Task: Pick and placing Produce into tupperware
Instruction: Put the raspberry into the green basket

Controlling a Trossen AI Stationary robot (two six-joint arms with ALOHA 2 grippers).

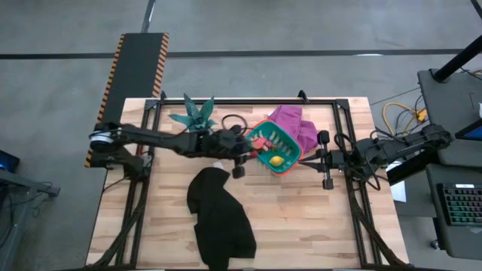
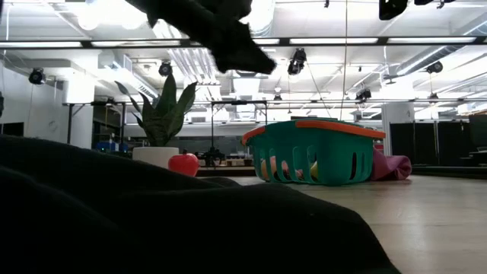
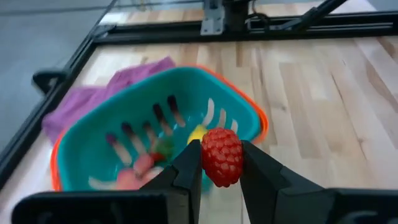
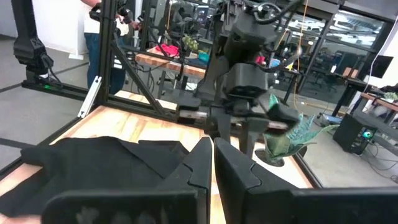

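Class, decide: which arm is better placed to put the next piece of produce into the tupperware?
The left. Its gripper already holds a red berry beside the tupperware; the right gripper is shut, empty.

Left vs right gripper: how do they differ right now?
The left gripper is shut on a red berry above the teal container; the right gripper holds nothing, fingers together. The left gripper is out over the table's middle; the right gripper waits beside the container's right side. Both have dark two-finger builds.
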